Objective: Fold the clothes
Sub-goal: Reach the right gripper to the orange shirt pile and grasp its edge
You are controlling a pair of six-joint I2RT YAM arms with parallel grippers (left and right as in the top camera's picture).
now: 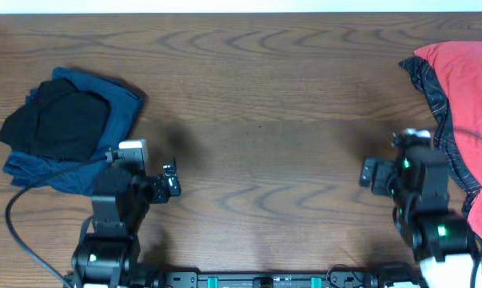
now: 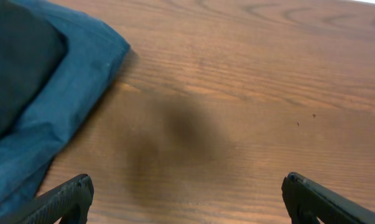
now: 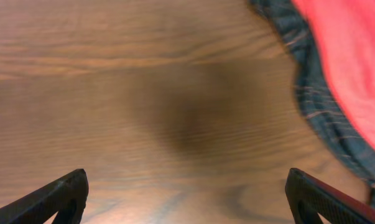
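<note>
The wooden worktop (image 1: 256, 120) carries a navy-and-black pile (image 1: 65, 128) at its left edge and a coral-and-plaid heap (image 1: 464, 104) at its right edge.

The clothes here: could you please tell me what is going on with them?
Neither arm holds anything. The left end effector hangs open over bare table beside the blue and black pile. The right end effector, also open, hangs beside the red shirt and plaid piece at the right edge. No garment is laid out for folding yet.
</note>
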